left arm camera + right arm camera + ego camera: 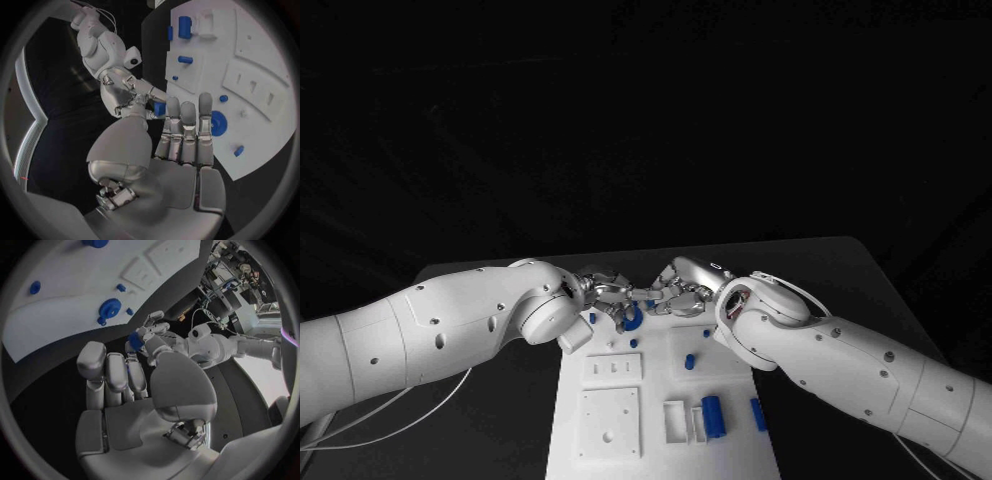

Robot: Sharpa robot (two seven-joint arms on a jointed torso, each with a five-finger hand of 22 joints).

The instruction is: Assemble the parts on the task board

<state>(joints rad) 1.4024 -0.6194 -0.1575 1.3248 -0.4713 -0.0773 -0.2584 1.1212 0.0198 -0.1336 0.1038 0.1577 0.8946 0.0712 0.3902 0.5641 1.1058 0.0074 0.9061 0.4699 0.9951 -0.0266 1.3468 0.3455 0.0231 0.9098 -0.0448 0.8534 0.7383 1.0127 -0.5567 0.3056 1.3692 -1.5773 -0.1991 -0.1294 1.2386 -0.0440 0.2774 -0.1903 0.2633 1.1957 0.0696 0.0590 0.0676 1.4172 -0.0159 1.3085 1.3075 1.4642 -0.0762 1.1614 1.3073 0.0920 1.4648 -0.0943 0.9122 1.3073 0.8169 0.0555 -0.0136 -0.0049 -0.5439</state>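
Both hands meet over the far end of the task board [661, 420], w/ a small blue part [160, 108] between them. The right hand [678, 293] pinches that part at its fingertips; the left hand [603, 290] has its fingers straight & side by side, holding nothing as far as I can tell. Just below them a blue ring part [630, 320] sits on the board. Nearer, blue pegs [713, 415] lie or stand by the white blocks, more on the right side. Looks early to mid-job: several parts seem not yet seated, and the held part isn't placed yet. Black tabletop [819, 270] all round.
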